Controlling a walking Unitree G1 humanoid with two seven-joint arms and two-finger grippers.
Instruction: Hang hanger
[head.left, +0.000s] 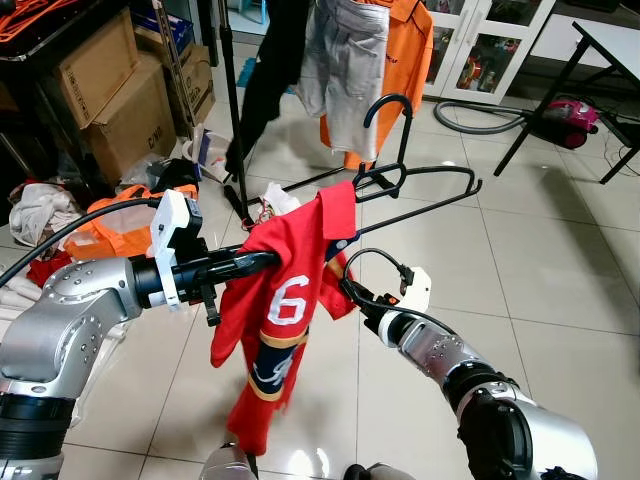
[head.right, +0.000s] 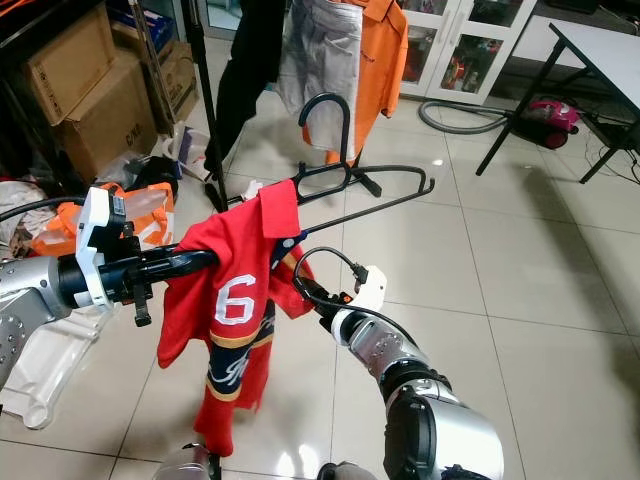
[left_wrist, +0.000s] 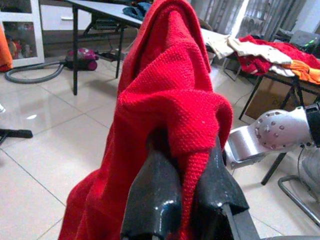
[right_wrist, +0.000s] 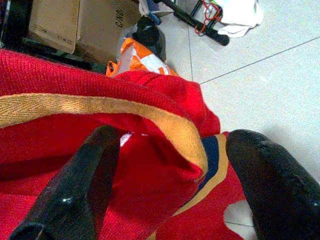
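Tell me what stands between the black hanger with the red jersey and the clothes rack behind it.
Nothing solid that I can see. The black hanger carrying the red number-6 jersey is held up by the left gripper, with bare tiled floor beyond. Only the black, grey and orange garments already hanging on the rack crowd the space.
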